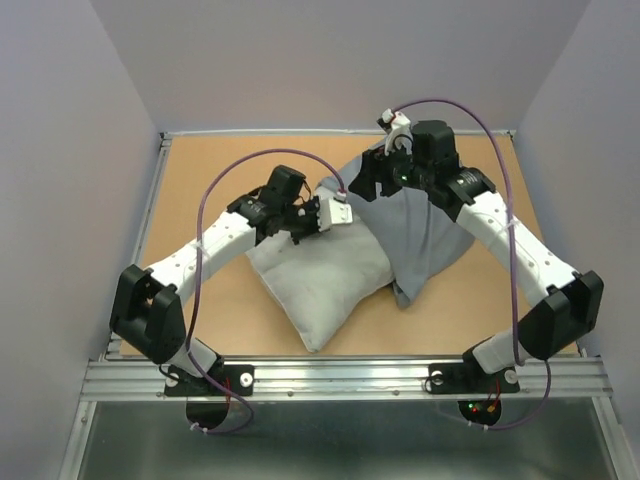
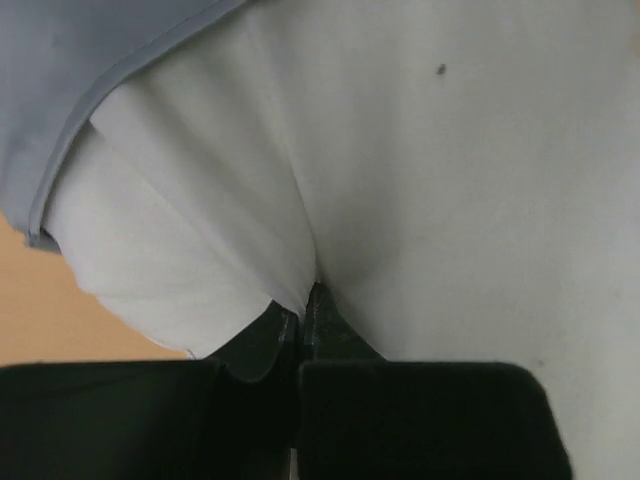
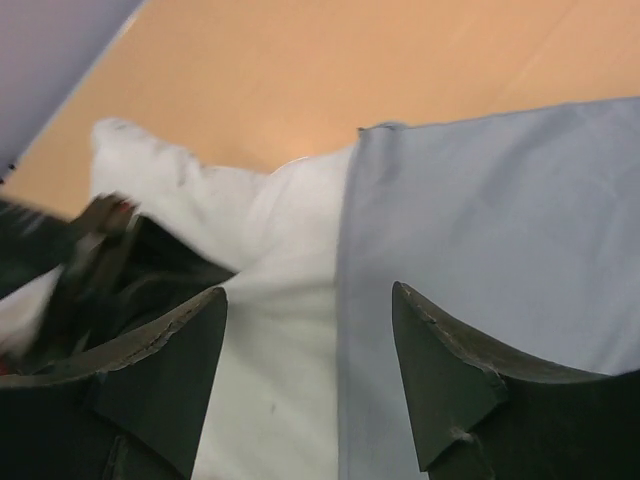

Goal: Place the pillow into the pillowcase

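The off-white pillow (image 1: 318, 282) lies on the table's middle, its far end under the edge of the blue-grey pillowcase (image 1: 420, 235). My left gripper (image 1: 322, 215) is shut on a fold of the pillow (image 2: 430, 180) near its far end; the pillowcase hem (image 2: 70, 110) shows at upper left in the left wrist view. My right gripper (image 1: 372, 178) is open and hovers over the pillowcase's open edge (image 3: 480, 220), where it overlaps the pillow (image 3: 290, 330). The left gripper shows blurred at the left of the right wrist view (image 3: 100, 250).
The tan tabletop (image 1: 200, 180) is fenced by a metal rim (image 1: 160, 190) with grey walls around. Both arm bases sit on the rail (image 1: 340, 378) at the near edge. Purple cables (image 1: 215, 190) loop above each arm.
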Robot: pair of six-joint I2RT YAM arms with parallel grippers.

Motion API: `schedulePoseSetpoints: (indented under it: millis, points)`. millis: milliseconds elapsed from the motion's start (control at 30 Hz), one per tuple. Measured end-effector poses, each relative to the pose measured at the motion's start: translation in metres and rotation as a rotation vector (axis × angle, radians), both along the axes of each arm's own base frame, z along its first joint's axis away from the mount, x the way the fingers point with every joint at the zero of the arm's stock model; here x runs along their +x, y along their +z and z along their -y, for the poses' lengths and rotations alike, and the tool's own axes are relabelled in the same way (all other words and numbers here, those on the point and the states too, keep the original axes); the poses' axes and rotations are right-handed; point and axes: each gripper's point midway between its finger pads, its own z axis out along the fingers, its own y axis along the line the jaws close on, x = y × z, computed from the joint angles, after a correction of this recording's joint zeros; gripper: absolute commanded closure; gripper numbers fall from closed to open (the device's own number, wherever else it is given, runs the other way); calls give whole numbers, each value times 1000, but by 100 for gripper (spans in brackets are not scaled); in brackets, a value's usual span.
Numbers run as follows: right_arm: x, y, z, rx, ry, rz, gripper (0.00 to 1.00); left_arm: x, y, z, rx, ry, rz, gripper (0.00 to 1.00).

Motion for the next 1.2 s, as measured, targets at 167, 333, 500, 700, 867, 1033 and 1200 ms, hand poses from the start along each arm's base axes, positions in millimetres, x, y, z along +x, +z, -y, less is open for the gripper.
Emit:
schedulePoseSetpoints:
  millis: [167,333,500,700,867,1033,1200]
  points:
    - [16,-77,-3,-109,6,-152,33,-37,12,23,-26,-82,12,17]
    - [-14,-160,11,-222,40,-328,39,-18,23,-6,-113,146,-94,1]
    - [-22,-177,16,-246,66,-329,38,7,28,-56,-215,414,-238,1]
    - [-23,-177,16,-239,75,-299,38,-7,-1,-59,-283,490,-478,1]
    - [-23,-181,16,-240,76,-294,37,-22,-30,-37,-329,451,-740,1]
    - [-25,-182,17,-239,75,-292,34,-31,-53,-27,-344,407,-909,12]
    - [-26,-172,18,-226,70,-275,26,-18,-61,-18,-317,368,-990,100]
